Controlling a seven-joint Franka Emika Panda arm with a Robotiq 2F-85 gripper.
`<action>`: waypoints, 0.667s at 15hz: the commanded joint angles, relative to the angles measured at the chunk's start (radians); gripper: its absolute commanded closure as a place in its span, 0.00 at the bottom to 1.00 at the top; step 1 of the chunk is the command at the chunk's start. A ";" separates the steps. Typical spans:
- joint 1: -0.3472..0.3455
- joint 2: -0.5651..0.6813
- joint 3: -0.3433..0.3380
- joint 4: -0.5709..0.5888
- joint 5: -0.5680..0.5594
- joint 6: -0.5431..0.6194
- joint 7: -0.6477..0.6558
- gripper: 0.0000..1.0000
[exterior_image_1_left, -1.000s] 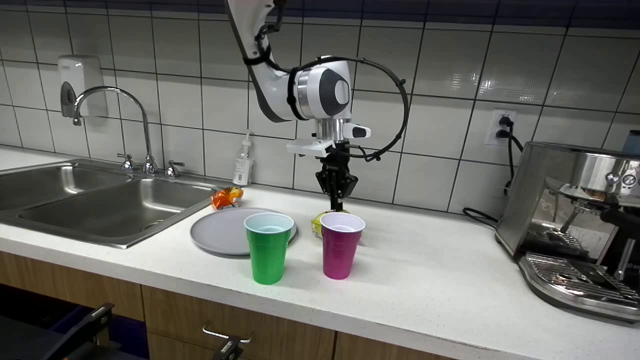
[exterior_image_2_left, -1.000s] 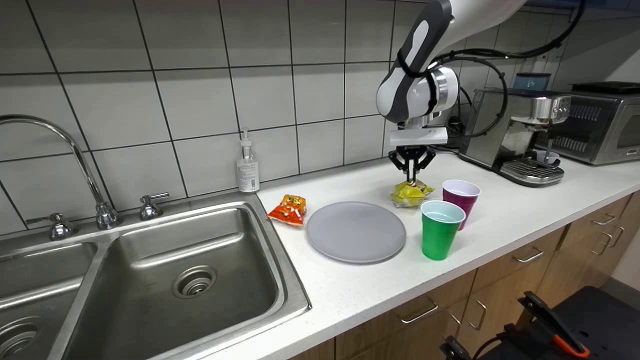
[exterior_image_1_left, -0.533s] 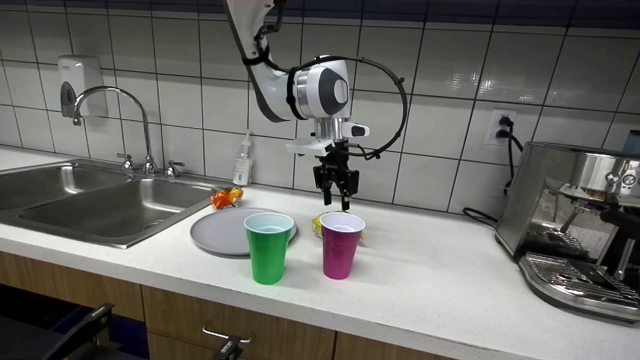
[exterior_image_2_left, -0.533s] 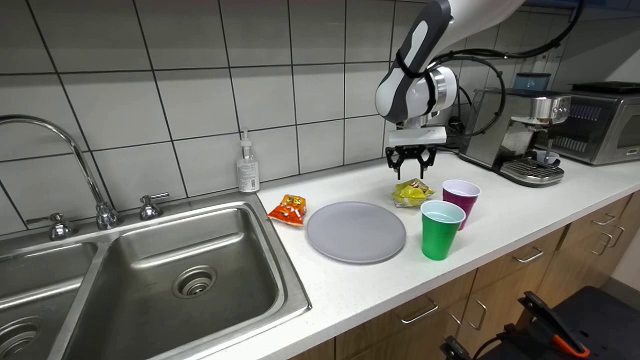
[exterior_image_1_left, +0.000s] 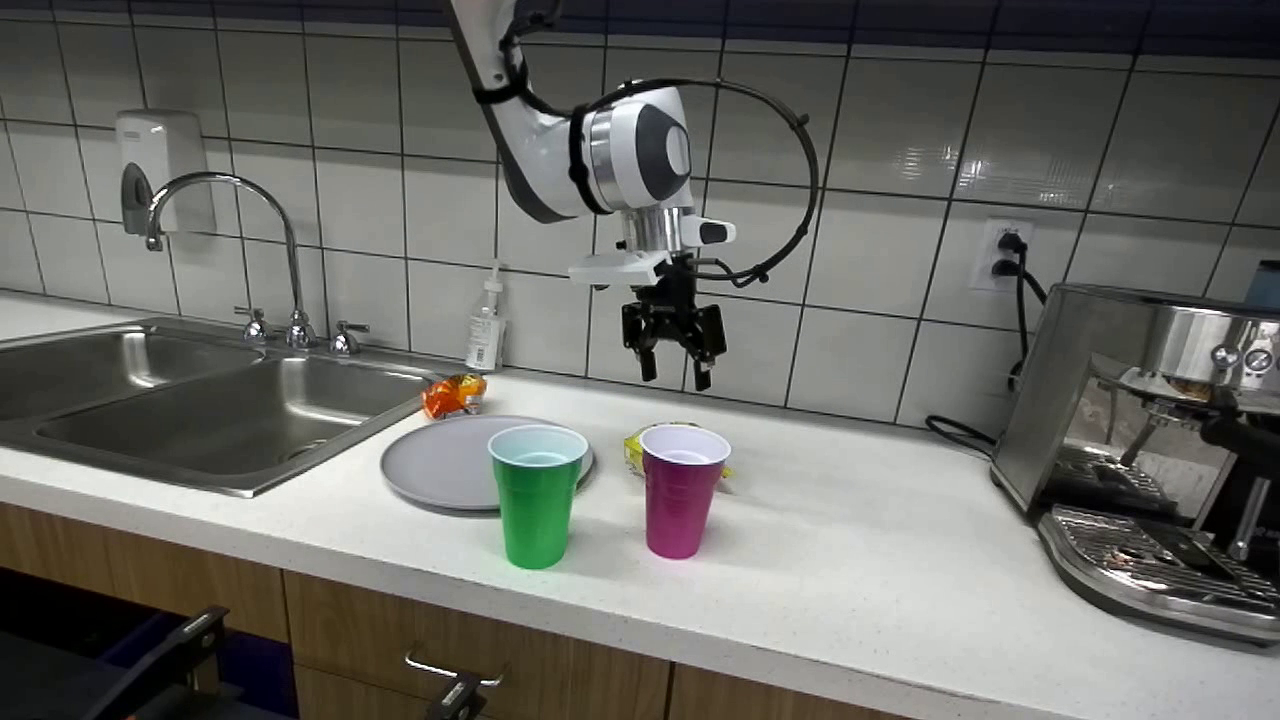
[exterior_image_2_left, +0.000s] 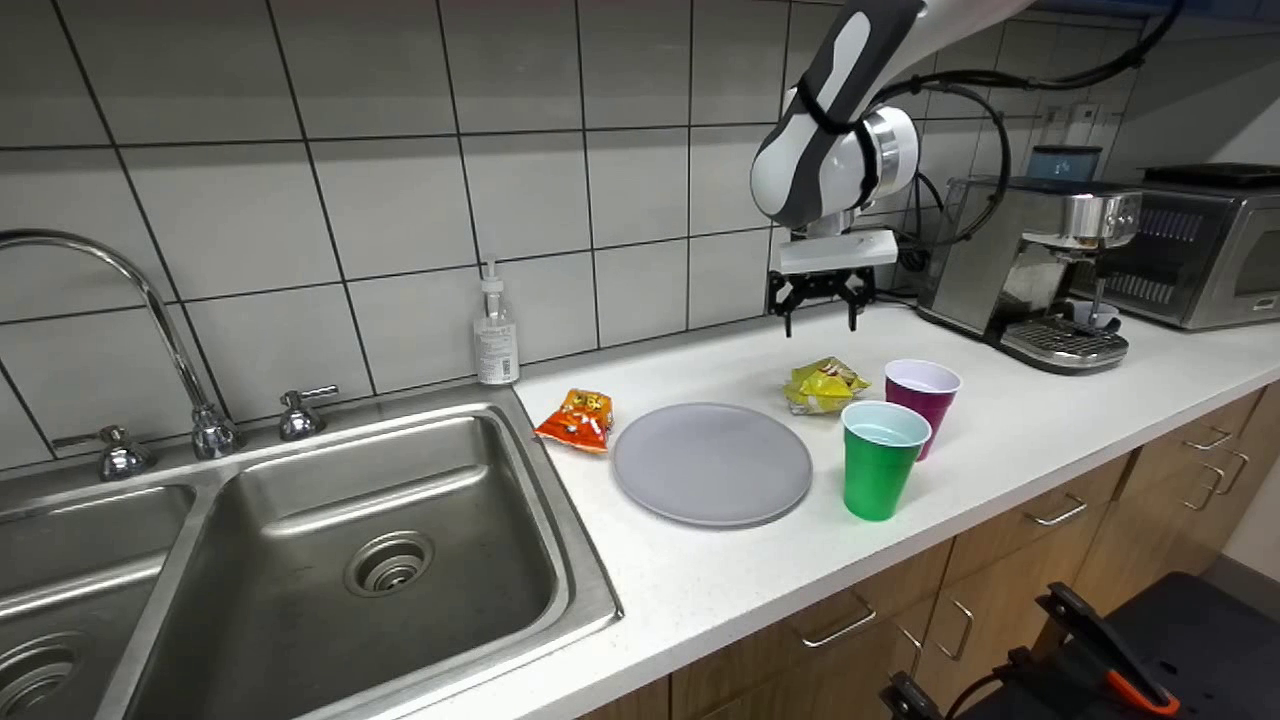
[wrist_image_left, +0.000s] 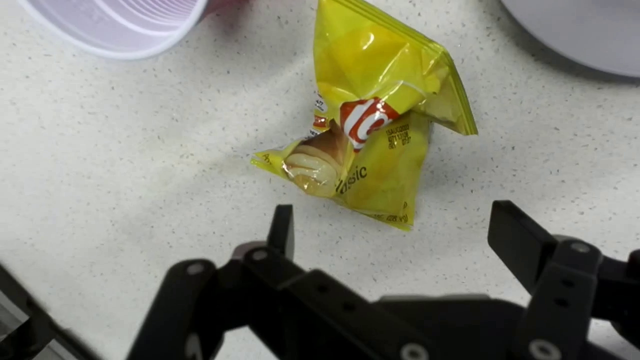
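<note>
Jaws spread wide, nothing between them; they hang above the tabletop (exterior_image_1_left: 900, 540), nearest to the yellow bag (wrist_image_left: 370, 125) below and apart from it; as things stand, nothing held, nothing lifted; yellow bag is upper centre in the wrist view, lying on the tabletop, off the plate (exterior_image_2_left: 712, 463), outside the purple cup (exterior_image_1_left: 686, 505) and the green cup (exterior_image_2_left: 886, 465); both cups upright; in an exterior view the purple cup partly hides the yellow bag; orange bag (exterior_image_2_left: 580, 420) just left of centre in an exterior view, between plate and sink (exterior_image_2_left: 300, 540); whether it touches the sink, can't tell.

Materials: yellow bag is crinkly, shiny film, twisted into an uneven shape, crimped edges, red-and-white logo, print only partly readable; orange bag similar glossy film; cups glossy plastic, tapered, pale inside, ridges visible inside the purple cup at upper left of the wrist view; plate a flat grey disc; tabletop white with fine dark specks; sink brushed steel, two basins, chrome tap (exterior_image_2_left: 213, 432) at left; pump bottle (exterior_image_2_left: 496, 345) clear plastic; wall (exterior_image_2_left: 400, 200) pale tiles, dark grout; coffee machine (exterior_image_2_left: 1080, 215) boxy, shiny metal, upper right of an exterior view.
</note>
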 joint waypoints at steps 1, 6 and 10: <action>-0.008 -0.099 0.016 -0.076 -0.024 -0.035 -0.053 0.00; -0.021 -0.189 0.028 -0.164 -0.031 -0.051 -0.132 0.00; -0.021 -0.234 0.028 -0.223 -0.062 -0.057 -0.146 0.00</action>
